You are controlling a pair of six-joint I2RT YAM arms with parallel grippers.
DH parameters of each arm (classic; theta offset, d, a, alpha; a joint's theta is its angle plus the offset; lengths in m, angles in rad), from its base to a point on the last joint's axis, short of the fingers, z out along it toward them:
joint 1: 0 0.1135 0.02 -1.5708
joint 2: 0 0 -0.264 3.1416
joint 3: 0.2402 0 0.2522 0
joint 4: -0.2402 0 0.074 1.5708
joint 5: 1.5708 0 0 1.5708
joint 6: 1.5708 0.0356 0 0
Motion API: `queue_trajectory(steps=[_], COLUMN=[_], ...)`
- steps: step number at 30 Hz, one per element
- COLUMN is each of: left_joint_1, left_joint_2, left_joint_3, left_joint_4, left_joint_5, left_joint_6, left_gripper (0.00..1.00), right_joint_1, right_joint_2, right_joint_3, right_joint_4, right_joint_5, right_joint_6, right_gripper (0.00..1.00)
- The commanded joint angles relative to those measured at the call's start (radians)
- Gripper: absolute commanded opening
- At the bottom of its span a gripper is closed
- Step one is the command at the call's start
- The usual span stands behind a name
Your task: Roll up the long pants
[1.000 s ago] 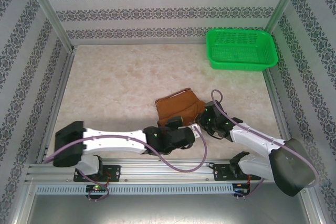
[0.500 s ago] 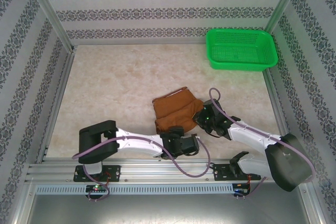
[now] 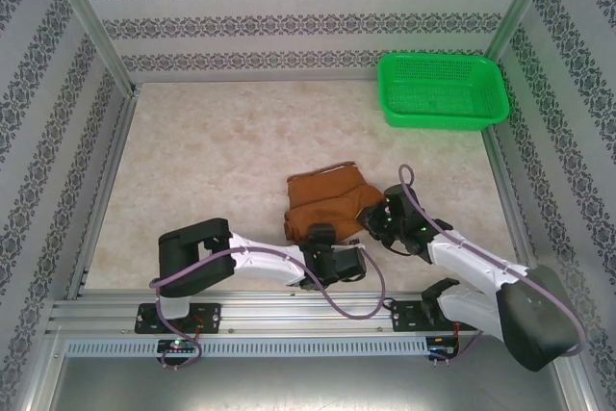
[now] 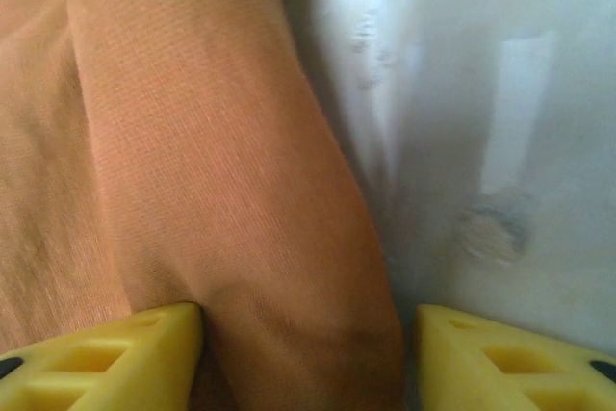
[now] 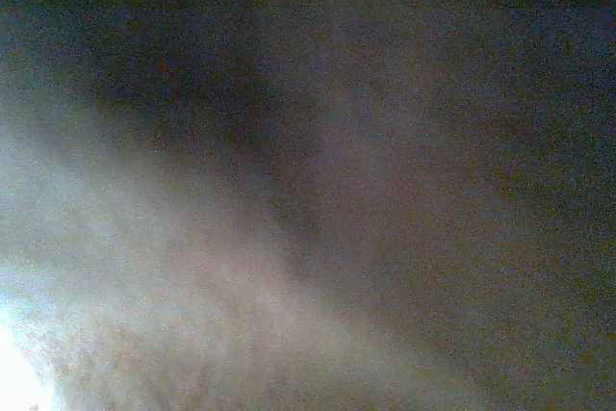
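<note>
long pants [image 3: 325, 201]: bunched in a part-made roll, mid-worktop [image 3: 212, 151], between both arms | left gripper [image 4: 308, 353]: jaws spread astride a rust-brown fold, likely to tuck it | right gripper [image 3: 372, 224]: against bundle's right side, probably steadying; jaw state impossible to tell, blurred

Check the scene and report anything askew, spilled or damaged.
Nothing stands out. The long pants sit as a compact bundle, one fold between the left gripper's spread jaws; the green basket stands upright, with no spill or tear visible.
</note>
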Motion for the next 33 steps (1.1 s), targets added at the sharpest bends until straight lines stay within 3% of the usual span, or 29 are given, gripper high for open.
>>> queue_trajectory(steps=[1,7,8,10,11,16,21,26,31,33], left_joint_1=[0.097,0.211,0.234,0.277,0.293,0.299,0.198,0.097,0.085,0.085], left_joint_2=[0.034,0.067,0.079,0.109,0.121,0.028,-0.085,-0.072,-0.14,-0.123], left_joint_3=[-0.006,0.013,0.018,0.04,0.044,0.028,0.123,0.24,0.255,0.296], left_joint_4=[0.035,0.091,0.109,0.109,0.123,0.014,-0.255,-0.497,-0.482,-0.502], left_joint_5=[-0.09,0.026,0.058,0.117,0.129,0.358,0.64,0.735,0.938,0.872], left_joint_6=[0.031,0.065,0.069,0.076,0.08,0.045,-0.055,-0.054,-0.13,-0.173], left_gripper=[0.63,0.58,0.51,0.07,0.0,0.0,0.0,0.0,0.0,0.0], right_joint_1=[-0.01,-0.043,-0.043,-0.045,-0.051,-0.095,-0.191,-0.22,-0.234,-0.234], right_joint_2=[-0.064,-0.091,-0.081,-0.062,-0.05,0.006,0.127,0.23,0.324,0.354], right_joint_3=[-0.003,0.01,0.013,0.014,0.013,0.01,0.065,0.115,0.168,0.19], right_joint_4=[-0.152,-0.175,-0.17,-0.159,-0.145,-0.104,-0.155,-0.161,-0.135,-0.122], right_joint_5=[-0.178,-0.254,-0.267,-0.276,-0.288,-0.299,-0.288,-0.245,-0.227,-0.241], right_joint_6=[-0.03,-0.041,-0.044,-0.051,-0.049,-0.057,-0.186,-0.233,-0.267,-0.265], right_gripper=[0.0,0.0,0.0,0.0,0.0,0.0,0.0,0.0,0.0,0.0])
